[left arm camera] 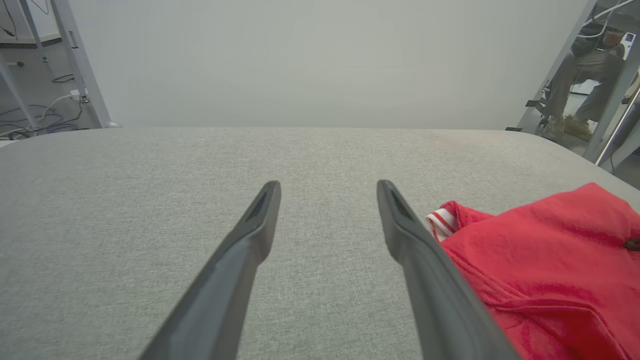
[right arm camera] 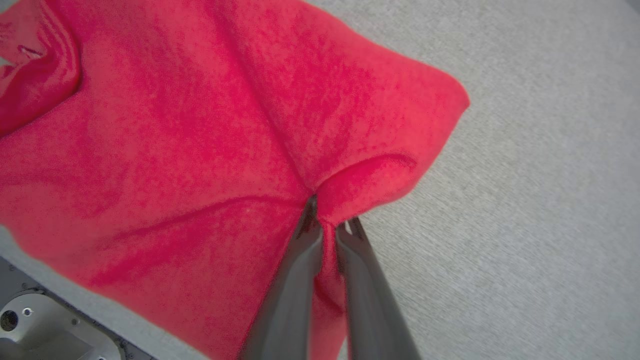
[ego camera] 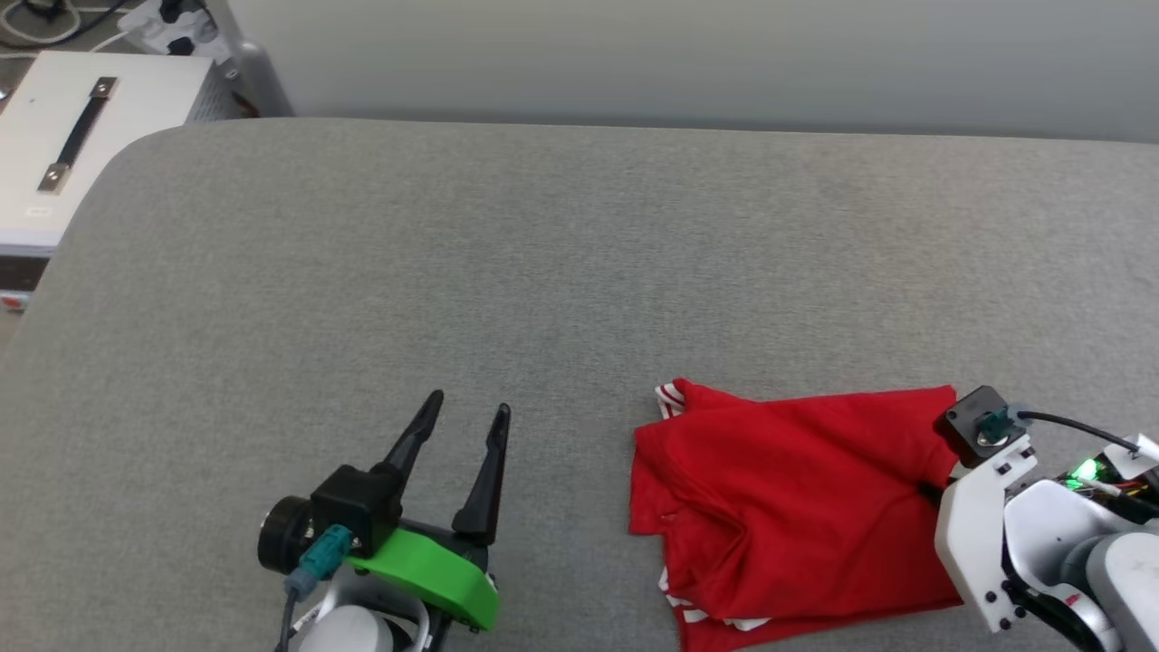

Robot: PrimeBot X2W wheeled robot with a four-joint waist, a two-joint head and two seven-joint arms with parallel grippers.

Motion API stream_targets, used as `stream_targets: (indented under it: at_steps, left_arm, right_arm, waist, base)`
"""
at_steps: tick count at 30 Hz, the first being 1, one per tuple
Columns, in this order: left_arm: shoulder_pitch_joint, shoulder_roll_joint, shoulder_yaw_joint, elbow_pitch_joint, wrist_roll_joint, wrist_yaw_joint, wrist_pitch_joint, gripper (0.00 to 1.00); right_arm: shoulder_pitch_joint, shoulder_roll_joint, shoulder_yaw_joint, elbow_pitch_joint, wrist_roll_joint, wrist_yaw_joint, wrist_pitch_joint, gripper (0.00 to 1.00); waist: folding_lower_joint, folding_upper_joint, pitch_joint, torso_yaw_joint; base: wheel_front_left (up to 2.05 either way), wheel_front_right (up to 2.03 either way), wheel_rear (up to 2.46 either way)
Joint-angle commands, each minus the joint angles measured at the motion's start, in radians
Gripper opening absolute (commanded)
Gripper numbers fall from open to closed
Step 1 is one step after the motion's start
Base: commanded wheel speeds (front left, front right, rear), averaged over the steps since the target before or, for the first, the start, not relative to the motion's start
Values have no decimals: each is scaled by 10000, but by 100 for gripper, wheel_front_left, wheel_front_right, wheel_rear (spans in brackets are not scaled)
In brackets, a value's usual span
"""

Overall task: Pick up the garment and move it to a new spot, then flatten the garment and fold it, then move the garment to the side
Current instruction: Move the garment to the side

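While left jaws gape empty, right jaws clench a fold of the garment [right arm camera: 200, 125]; cloth puckers there.

The garment [ego camera: 797, 507] is a red jersey shirt, bunched into a rough, creased rectangle with its layers folded over one another. Red-and-white striped trim [ego camera: 670, 396] peeks out at the far corner on the side of the left gripper [ego camera: 471, 407], and white cloth shows along the near edge. The shirt lies to the right of that gripper, apart from it. Near its right edge, a fold is pinched between the fingertips of the right gripper [right arm camera: 330, 220], and creases radiate from the pinch.
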Motion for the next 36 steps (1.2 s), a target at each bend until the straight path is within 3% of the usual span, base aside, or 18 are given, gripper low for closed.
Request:
stream_targets:
  at_steps: [1, 10, 14, 18, 26, 36]
  left_arm:
    - [-66, -8, -186, -26, -59, -31, -57, 100]
    - [-644, -141, -901, -276, 36, -31, -57, 100]
    - [-1135, 10, -1093, -552, 157, -31, -57, 100]
    - [-1615, 183, -1196, -916, 332, -31, -57, 100]
    - [-2820, 669, -1585, -1679, 708, -31, -52, 100]
    - [-3710, 956, -1580, -2666, 828, -23, 235, 100]
  right_arm:
    - [-258, -422, 166, -230, 198, -15, -164, 0]
    - [-1113, -3939, 1246, -368, 364, -15, -1151, 0]
    - [-1695, -4792, 1320, 151, 266, -15, -1872, 0]
    - [-2264, -4824, 806, 927, -92, -15, -2604, 0]
    - [-3053, -4178, -779, 2829, -957, -15, -3728, 0]
    - [-3583, -3177, -2881, 4391, -2555, -15, -4512, 0]
  waist:
    - [0, -1, -61, -777]
    - [0, -1, 940, -2218]
    - [0, -1, 1802, -2704]
    - [0, -1, 2716, -3086]
    - [0, -1, 4438, -3481]
    - [0, -1, 5338, -3483]
  base:
    - [0, 0, 0]
    - [0, 0, 0]
    - [0, 0, 0]
    - [0, 0, 0]
    - [0, 0, 0]
    - [0, 0, 0]
